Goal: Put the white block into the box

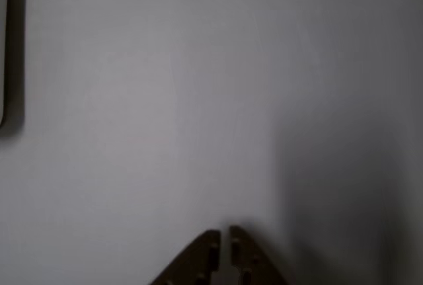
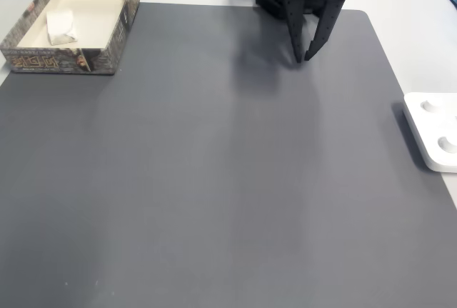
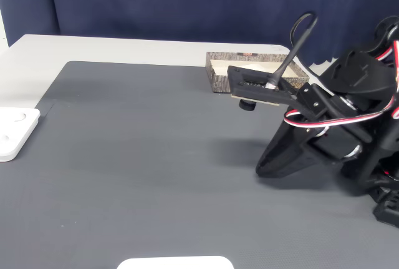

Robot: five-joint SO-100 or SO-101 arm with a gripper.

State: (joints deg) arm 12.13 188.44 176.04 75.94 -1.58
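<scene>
The box (image 2: 114, 33) sits at the far left corner of the grey mat (image 2: 214, 179) in a fixed view, its mottled brown rim around a pale inside; the white block (image 2: 61, 26) lies inside it, on the box floor toward the left wall, slightly askew; in another fixed view the box (image 3: 219, 77) shows at the far edge of the mat, partly hidden behind the arm (image 3: 336, 125). The gripper (image 2: 303, 58) hangs at the far edge of the mat, right of the middle in that fixed view, tips pointing down and just above the surface; its jaws are nearly pressed together, with only a thin slit between the tips and nothing between them; the other view shows the same 2 black tips (image 1: 225, 242) close together over bare grey mat. A glossy white plastic piece (image 2: 434, 129) with round dimples rests at the right edge of the table, well apart from the gripper and the box.
</scene>
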